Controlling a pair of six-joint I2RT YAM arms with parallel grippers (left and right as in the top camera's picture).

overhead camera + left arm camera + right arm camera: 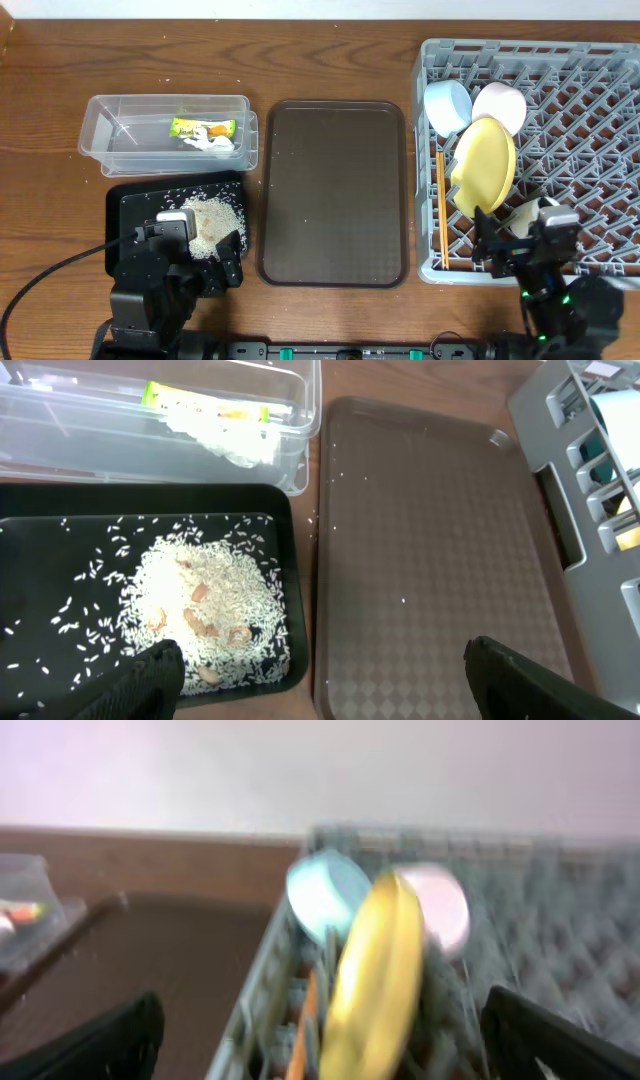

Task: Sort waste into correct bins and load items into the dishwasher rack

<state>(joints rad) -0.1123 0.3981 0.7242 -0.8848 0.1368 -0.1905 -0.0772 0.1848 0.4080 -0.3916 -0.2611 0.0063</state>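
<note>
The grey dishwasher rack (580,100) holds the yellow plate (484,165) on edge, the light-blue bowl (447,105), the pinkish bowl (499,104), the pale cup (525,214) and the chopsticks (440,205). The clear tub (120,135) holds the green-and-orange wrapper (200,127) and white paper bits (213,143). The black tray (130,200) holds rice scraps (212,222). My left gripper (200,265) is open and empty at the black tray's near edge (320,680). My right gripper (520,250) is open and empty at the rack's near edge, the plate ahead of it (375,980).
A large dark-brown serving tray (335,190) lies between the black tray and the rack; it also shows in the left wrist view (430,550). Bare wooden table lies at the far left and along the back.
</note>
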